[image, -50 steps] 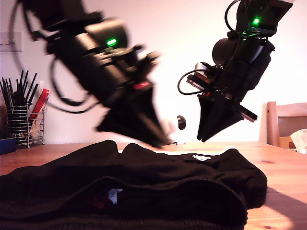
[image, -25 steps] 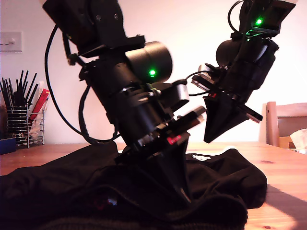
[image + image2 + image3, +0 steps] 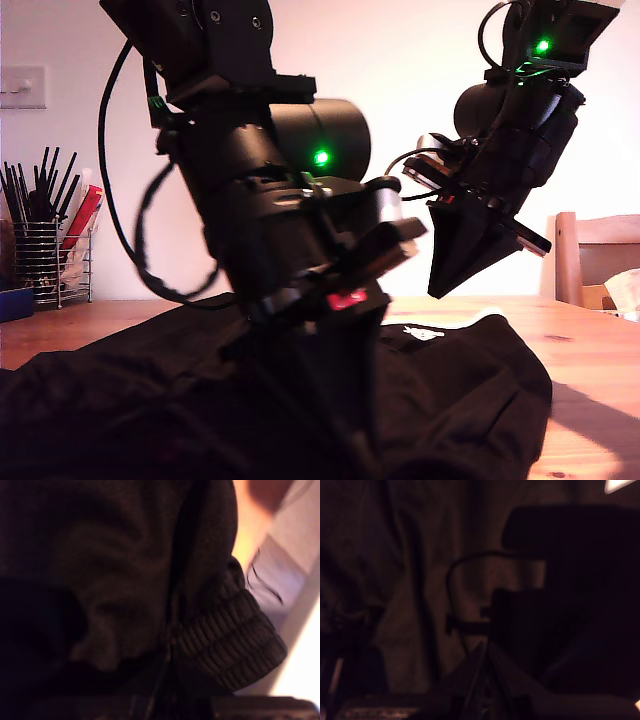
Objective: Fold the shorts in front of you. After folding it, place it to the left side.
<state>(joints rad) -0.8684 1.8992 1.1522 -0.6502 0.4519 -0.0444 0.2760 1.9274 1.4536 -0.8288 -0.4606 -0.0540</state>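
**Reaching down into the near edge of the shorts**

Lying spread across the wooden table [image 3: 590, 350], nearest the exterior camera and filling the lower frame: the black shorts [image 3: 120, 410], unfolded, a sliver of white trim [image 3: 425, 333] showing at the far edge.

Pressing down into the near fabric just right of centre in the exterior view: my first gripper [image 3: 345, 440], tips buried in dark cloth. Showing close in the first wrist view: the ribbed waistband [image 3: 235, 640], bunched beside the jaws, probably the hem being sought for a first fold. Cannot tell whether closed on it or merely touching.

Hanging clear above the far right part of the shorts in the exterior view: my second gripper [image 3: 455, 270], apparently waiting its turn. Too dark in the second wrist view to judge its opening; nothing seen held.

Standing behind, at the exterior view's left: a wire holder of pens [image 3: 40, 250]. At its right: a wooden chair [image 3: 595, 255].
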